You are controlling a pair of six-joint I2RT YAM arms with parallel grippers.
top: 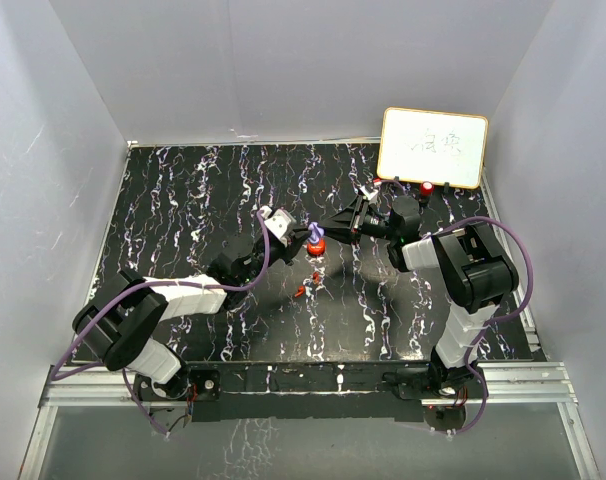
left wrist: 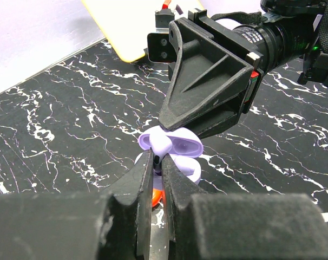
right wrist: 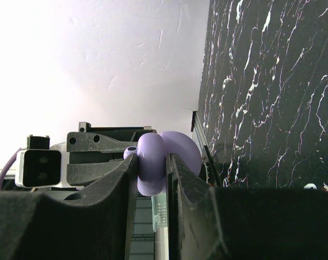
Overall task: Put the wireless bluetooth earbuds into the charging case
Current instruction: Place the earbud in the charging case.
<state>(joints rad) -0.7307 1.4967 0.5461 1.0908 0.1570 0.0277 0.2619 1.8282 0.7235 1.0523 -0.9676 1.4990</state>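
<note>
Currently mid-insertion on the lavender set. Right tool (right wrist: 152,160) is clenched on the round lavender plastic charging case (left wrist: 174,145), one finger on each face, and holds it off the black white-veined tabletop (top: 183,200) near the centre. In the left wrist view the case looks hinged open, with one shell up and the other below it. Left tool (left wrist: 156,162) sits at the mouth of the case with its fingers all but closed. A sliver of lavender shows between the tips. It may be a lavender earbud going in, but it is too small to confirm. The overhead view shows no loose lavender earbud, so I judge that pair to be either seated or at the point of seating; how many are in, I cannot tell. Directly under the held case lies a red round item (top: 317,248), likely the red case; whether it is open or closed cannot be made out. Two tiny red plastic earbuds (top: 301,291) lie loose on the tabletop a little nearer the arm bases, close together, apart from both tools and outside any case. Assessment: lavender half nearly done at best, red half not begun. Remaining: confirm the lavender buds are seated, set the lavender case down, then place each red earbud in the red case.
</note>
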